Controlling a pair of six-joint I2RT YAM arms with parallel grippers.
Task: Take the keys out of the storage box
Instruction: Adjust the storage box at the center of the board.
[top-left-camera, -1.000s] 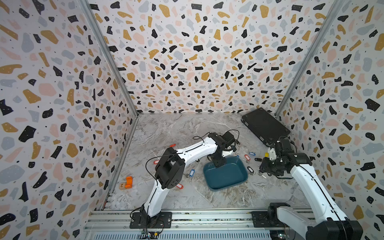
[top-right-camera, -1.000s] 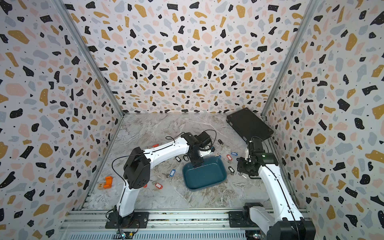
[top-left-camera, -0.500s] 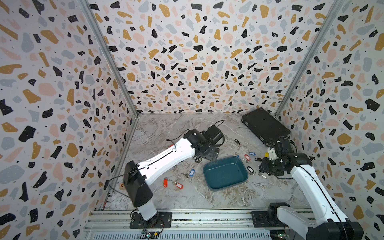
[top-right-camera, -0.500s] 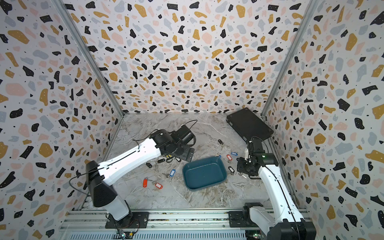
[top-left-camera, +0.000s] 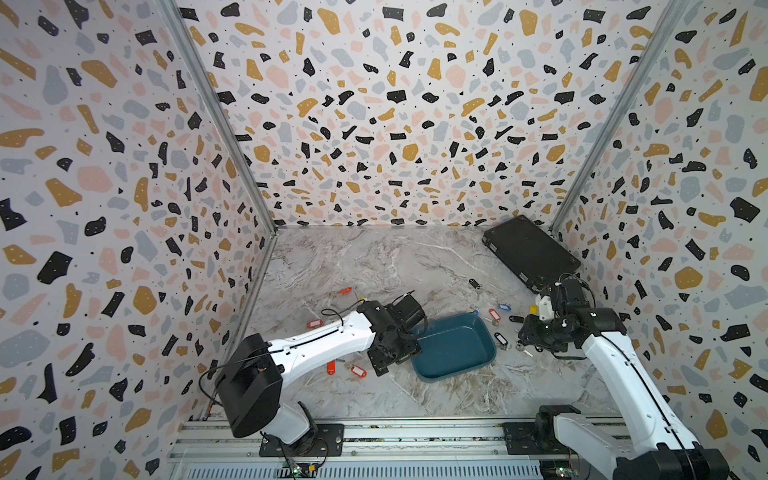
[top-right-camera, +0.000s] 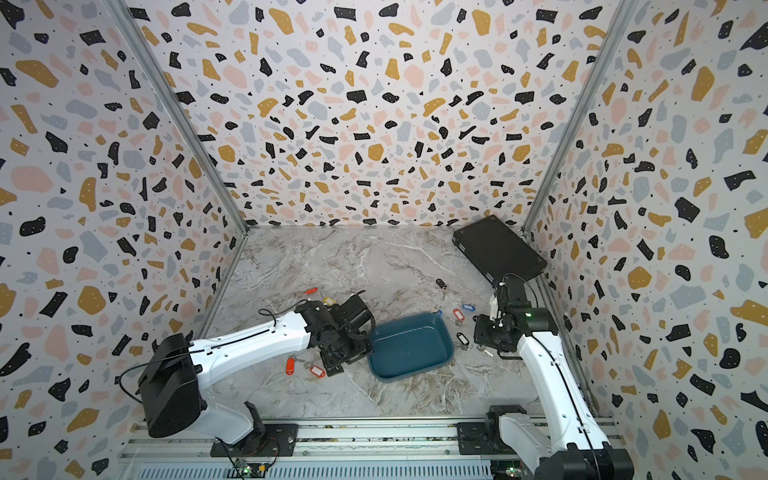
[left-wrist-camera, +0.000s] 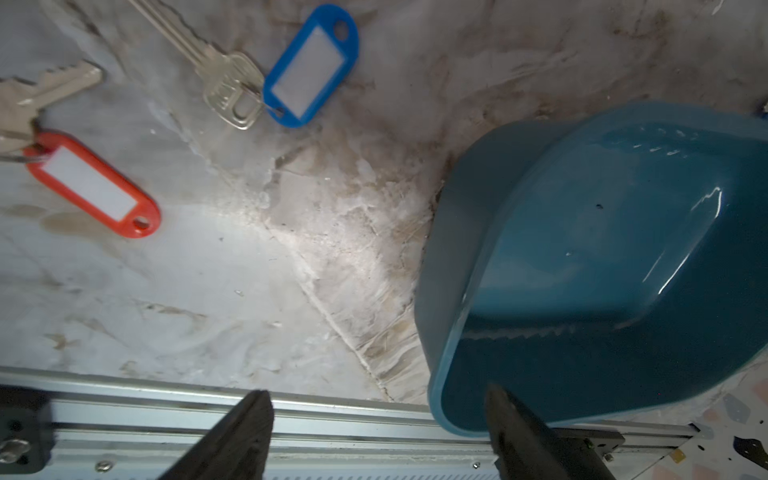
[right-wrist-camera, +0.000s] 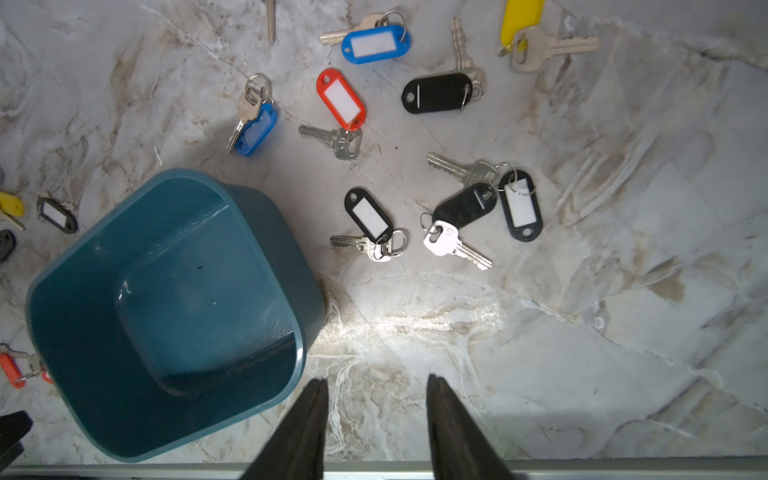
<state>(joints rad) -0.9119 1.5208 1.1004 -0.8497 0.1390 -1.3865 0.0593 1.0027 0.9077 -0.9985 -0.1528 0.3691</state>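
The storage box (top-left-camera: 453, 349) (top-right-camera: 409, 347) is a teal tray on the marble table, and its inside is bare in every view. The keys lie scattered on the table around it: a red-tagged one (right-wrist-camera: 340, 99), a blue-tagged one (right-wrist-camera: 376, 43) and black-tagged ones (right-wrist-camera: 436, 92) on its right side, and a blue-tagged one (left-wrist-camera: 309, 66) and a red-tagged one (left-wrist-camera: 93, 185) on its left. My left gripper (top-left-camera: 395, 358) (left-wrist-camera: 376, 399) is open and straddles the box's left rim (left-wrist-camera: 444, 316), holding nothing. To the right of the box, my right gripper (top-left-camera: 524, 338) (right-wrist-camera: 376, 382) is open over bare table.
A flat black case (top-left-camera: 530, 251) (top-right-camera: 496, 249) lies in the back right corner. Patterned walls close in three sides. An aluminium rail (top-left-camera: 415, 432) runs along the front edge. More tagged keys (top-left-camera: 330, 366) lie beside the left arm.
My left arm has swung from the box's far rim out to the left, then toward the front to its left side. The right arm and the box have stayed put.
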